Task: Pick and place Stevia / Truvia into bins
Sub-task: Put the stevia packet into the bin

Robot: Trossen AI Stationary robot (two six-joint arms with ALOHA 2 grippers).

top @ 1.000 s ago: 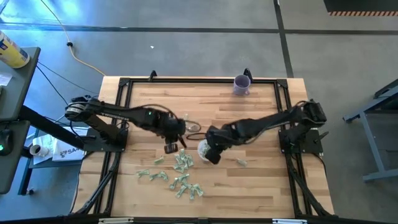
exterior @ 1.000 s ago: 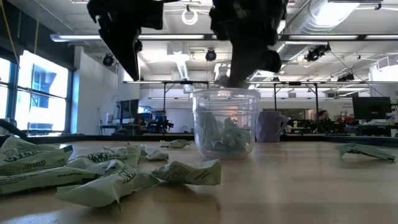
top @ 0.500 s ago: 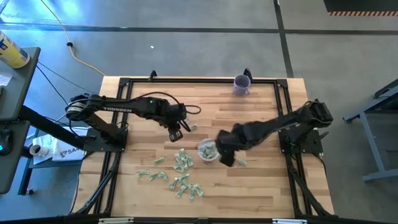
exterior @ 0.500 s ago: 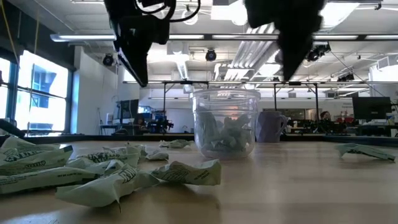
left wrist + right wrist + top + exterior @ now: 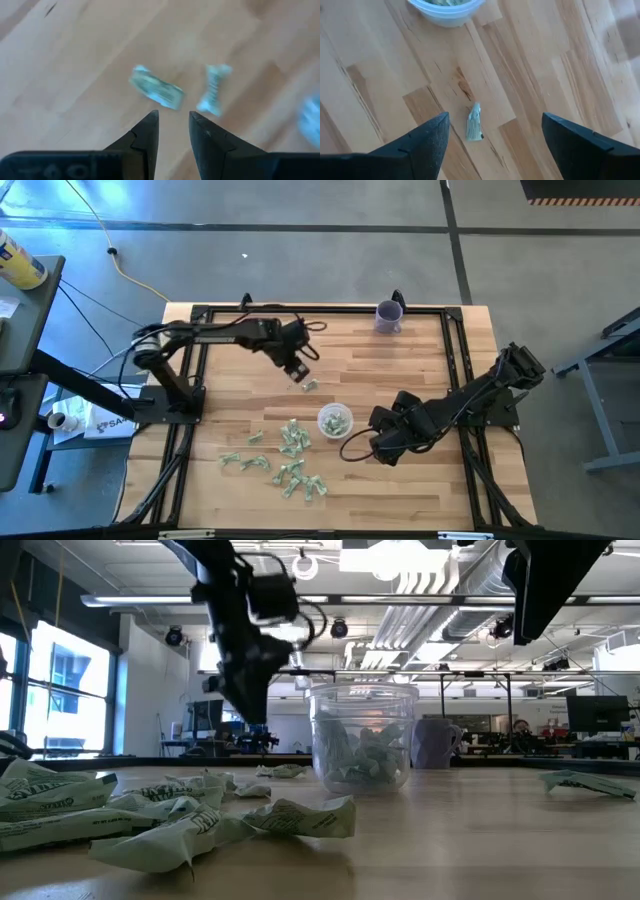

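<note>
The clear cup [image 5: 334, 420], partly filled with pale green sachets, stands mid-table. More sachets [image 5: 288, 455] lie scattered near the front left, resting flat or crumpled on the wood. My left gripper [image 5: 298, 370] hovers open above two loose sachets [image 5: 156, 92] [image 5: 212, 92] on the far side of the cup, its fingers a little apart with nothing between them. My right gripper [image 5: 492, 120] stands wide open to the right of the cup, above one sachet [image 5: 474, 122] lying on the wood; the cup's rim [image 5: 446, 10] shows beyond.
A purple opaque cup [image 5: 389, 315] stands at the far edge. A black frame [image 5: 320, 310] runs round the wooden table. In the low view a single sachet [image 5: 585, 783] lies at the right, and the pile [image 5: 150, 815] spreads left of the cup [image 5: 362, 740].
My right gripper has left its place over the cup and gone toward the table's right, rising a little. My left gripper has travelled from beside the sachet pile toward the far edge, turning about its own axis as it went.
</note>
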